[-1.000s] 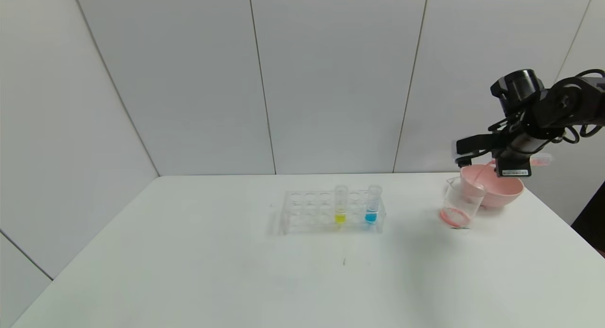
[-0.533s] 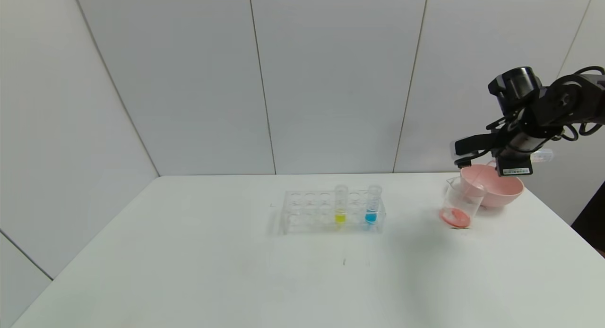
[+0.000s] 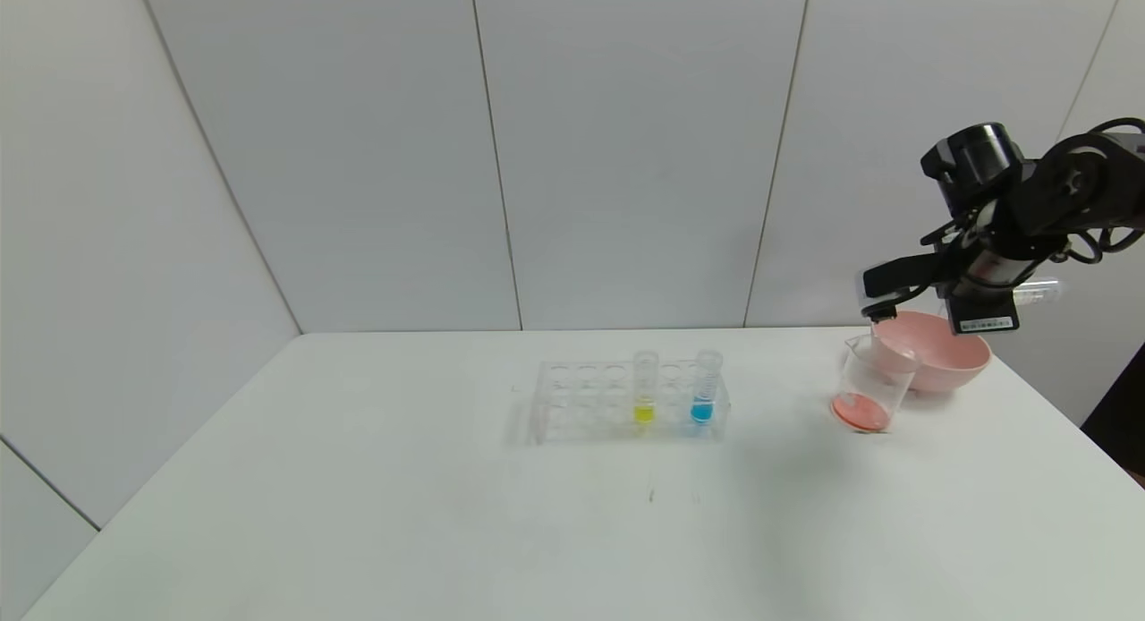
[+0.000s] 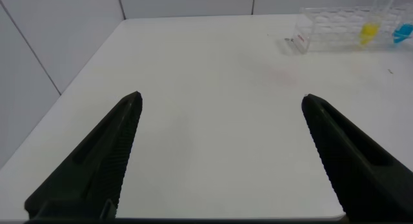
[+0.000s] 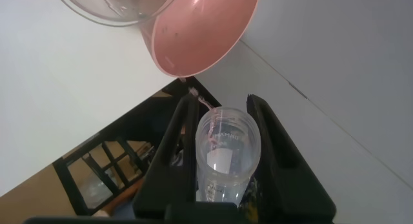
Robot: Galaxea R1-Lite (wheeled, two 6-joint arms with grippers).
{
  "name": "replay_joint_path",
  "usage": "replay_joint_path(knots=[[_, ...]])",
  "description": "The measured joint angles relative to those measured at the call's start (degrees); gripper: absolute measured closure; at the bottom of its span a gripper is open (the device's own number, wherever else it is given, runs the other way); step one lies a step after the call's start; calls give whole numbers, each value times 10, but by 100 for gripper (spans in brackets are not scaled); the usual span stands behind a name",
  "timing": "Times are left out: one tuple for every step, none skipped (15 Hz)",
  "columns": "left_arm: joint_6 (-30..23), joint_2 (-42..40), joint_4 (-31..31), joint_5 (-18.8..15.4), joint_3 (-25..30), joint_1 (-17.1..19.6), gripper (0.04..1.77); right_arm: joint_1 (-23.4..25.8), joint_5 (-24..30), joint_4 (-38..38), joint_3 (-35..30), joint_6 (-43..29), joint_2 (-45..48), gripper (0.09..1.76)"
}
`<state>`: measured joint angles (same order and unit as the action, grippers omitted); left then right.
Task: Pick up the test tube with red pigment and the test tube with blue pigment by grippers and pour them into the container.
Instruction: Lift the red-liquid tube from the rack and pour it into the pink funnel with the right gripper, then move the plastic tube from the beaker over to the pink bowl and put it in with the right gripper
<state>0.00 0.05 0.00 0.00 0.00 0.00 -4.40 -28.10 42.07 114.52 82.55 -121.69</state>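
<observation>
Up at the right edge of the head view, the right gripper [image 3: 971, 290] hangs over the pink bowl [image 3: 948, 357], its fingers [image 5: 182, 130] closed on the test tube with red pigment [image 5: 227, 153], which lies nearly level and looks drained. Just below and left of it, the container [image 3: 869, 384] stands on the white table [image 3: 447, 514] touching the bowl, with red liquid pooled at its bottom. Near frame centre, the test tube with blue pigment [image 3: 706, 388] stands upright in the clear rack [image 3: 581, 402] beside a yellow tube [image 3: 644, 388]. The left gripper [image 4: 219, 153] hovers over bare table, jaws spread wide and holding nothing.
</observation>
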Motion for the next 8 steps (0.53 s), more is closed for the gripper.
replay_joint_path(knots=[[0, 0, 0, 0, 0, 0, 5, -1, -8, 8, 0, 0, 2, 129], [0, 0, 0, 0, 0, 0, 5, -1, -15, 13, 0, -1, 4, 129], [0, 0, 0, 0, 0, 0, 5, -3, -17, 13, 0, -1, 6, 129], [0, 0, 0, 0, 0, 0, 5, -4, -17, 13, 0, -1, 7, 129], [0, 0, 0, 0, 0, 0, 5, -5, -17, 13, 0, -1, 8, 129], [0, 0, 0, 0, 0, 0, 5, -5, -17, 13, 0, -1, 9, 129], [0, 0, 0, 0, 0, 0, 5, -6, -17, 13, 0, -1, 10, 129], [0, 0, 0, 0, 0, 0, 5, -6, -17, 13, 0, -1, 10, 129]])
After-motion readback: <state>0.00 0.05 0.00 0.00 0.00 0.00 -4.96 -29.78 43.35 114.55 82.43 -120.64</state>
